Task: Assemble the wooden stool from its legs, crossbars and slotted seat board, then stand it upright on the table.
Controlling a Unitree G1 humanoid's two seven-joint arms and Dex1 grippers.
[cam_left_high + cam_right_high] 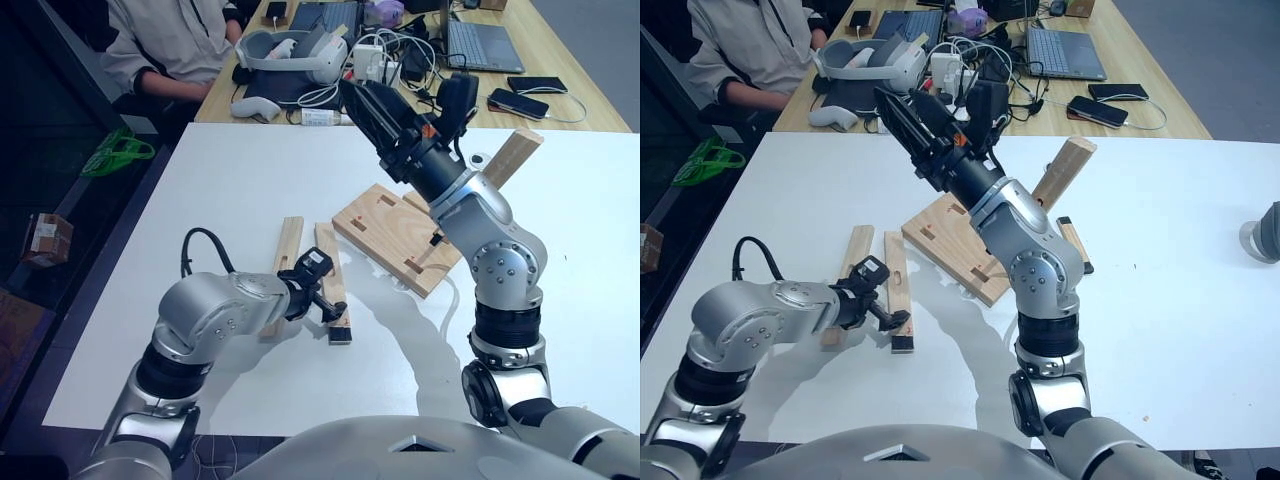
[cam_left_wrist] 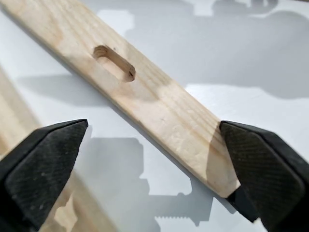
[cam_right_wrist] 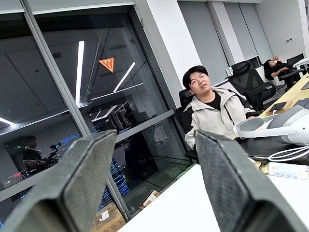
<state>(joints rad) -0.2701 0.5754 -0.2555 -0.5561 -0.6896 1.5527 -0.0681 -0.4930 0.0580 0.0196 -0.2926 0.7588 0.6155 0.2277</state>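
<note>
A slotted wooden crossbar (image 1: pixel 331 283) lies on the white table (image 1: pixel 230 180), and my left gripper (image 1: pixel 326 306) hovers low over its near end. In the left wrist view the left gripper (image 2: pixel 150 145) is open, the right pad over the crossbar's near end, the left pad beside it. A second bar (image 1: pixel 287 247) lies beside it. The slotted seat board (image 1: pixel 392 238) lies flat in the middle, with a leg (image 1: pixel 511 155) tilted up behind it. My right gripper (image 1: pixel 366 100) is raised above the table's far edge, open and holding nothing (image 3: pixel 157 159).
A wooden desk (image 1: pixel 560 50) behind the table carries laptops, a headset (image 1: pixel 290 52), cables and phones; a person sits at it. Another wooden piece (image 1: pixel 1073 243) lies right of the board. A grey object (image 1: pixel 1266 230) sits at the table's right edge.
</note>
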